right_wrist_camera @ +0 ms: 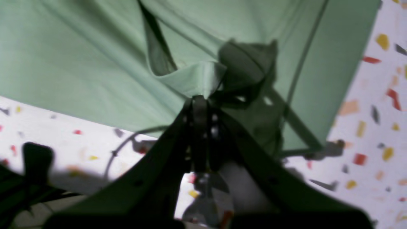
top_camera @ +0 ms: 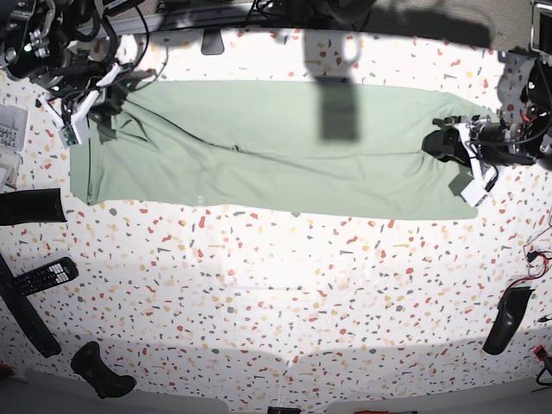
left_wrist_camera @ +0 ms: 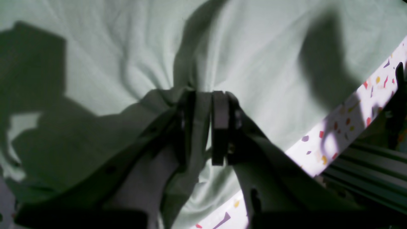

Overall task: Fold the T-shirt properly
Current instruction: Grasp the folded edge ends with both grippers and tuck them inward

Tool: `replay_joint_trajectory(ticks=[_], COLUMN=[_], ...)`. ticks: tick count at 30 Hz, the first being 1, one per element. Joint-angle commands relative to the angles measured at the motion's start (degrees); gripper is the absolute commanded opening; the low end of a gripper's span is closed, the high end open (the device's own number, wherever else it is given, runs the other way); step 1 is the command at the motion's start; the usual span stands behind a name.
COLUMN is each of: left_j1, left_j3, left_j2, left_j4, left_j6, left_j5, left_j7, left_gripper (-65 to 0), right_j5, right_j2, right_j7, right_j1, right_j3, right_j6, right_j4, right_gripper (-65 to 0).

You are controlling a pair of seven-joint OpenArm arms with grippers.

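1. The T-shirt (top_camera: 276,147) is laid out on the speckled table (top_camera: 276,293) as a long band near the far edge, between the two arms.
2. Long axis: run side to side across the base view, one end at each gripper. Which end is the collar end cannot be told for sure; a seam or opening is seen near the right gripper in its wrist view, so that end is probably the top.
3. Right gripper (right_wrist_camera: 200,98): jaws seen fully closed, a folded corner of cloth pinched at the tips and lifted so that the fabric tents up around it.
4. Left gripper (left_wrist_camera: 208,95): jaws nearly together, a bunch of cloth caught between them; only a thin slit is left. The grip looks shallow, though shadow hides much of it.
5. Risk: the left pinch may slip if the cloth is pulled before the jaws are set, dropping that end.
6. Risk: several layers may be caught in the bunch, so a wrinkled fold would be dragged over.
7. Risk: uneven lifting by the two arms would skew the band and misalign the edges.
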Motion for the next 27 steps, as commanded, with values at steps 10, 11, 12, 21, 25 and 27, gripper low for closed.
replay_joint_trajectory(ticks=[10, 11, 12, 21, 25, 27], left_j1=[-0.79, -0.79, -0.76, -0.42, -0.46, -0.46], left_j3=[-0.33, -0.33, -0.33, -0.33, -0.33, -0.33], left_j2=[-4.26, -4.85, -5.33, -6.69, -6.71, -6.73], left_j4=[0.92, 0.92, 0.92, 0.92, 0.92, 0.96], left_j6=[-0.36, -0.36, -0.36, -0.36, -0.36, -0.36], left_j5=[2.78, 2.75, 2.73, 2.71, 2.71, 2.71], left_j7=[-0.55, -0.52, -0.52, -0.13, 0.50, 1.70], left_gripper=[-56.4, -56.4, -56.4, -56.4, -56.4, -56.4], right_j5=[-1.31, -2.21, -3.10, -8.52, -8.72, -8.74], right_j2=[0.81, 0.83, 0.83, 0.81, 0.81, 0.83], right_j7=[2.75, 2.89, 2.93, 3.91, 3.93, 3.93], right_j1=[0.13, 0.13, 0.13, 0.13, 0.13, 0.13], right_j3=[0.42, 0.42, 0.42, 0.42, 0.42, 0.42], right_j6=[0.30, -0.52, -1.64, -9.35, -9.33, -9.33], right_j4=[0.81, 0.81, 0.81, 0.81, 0.81, 0.81], right_gripper=[-65.0, -65.0, -65.0, -65.0, -65.0, -65.0])
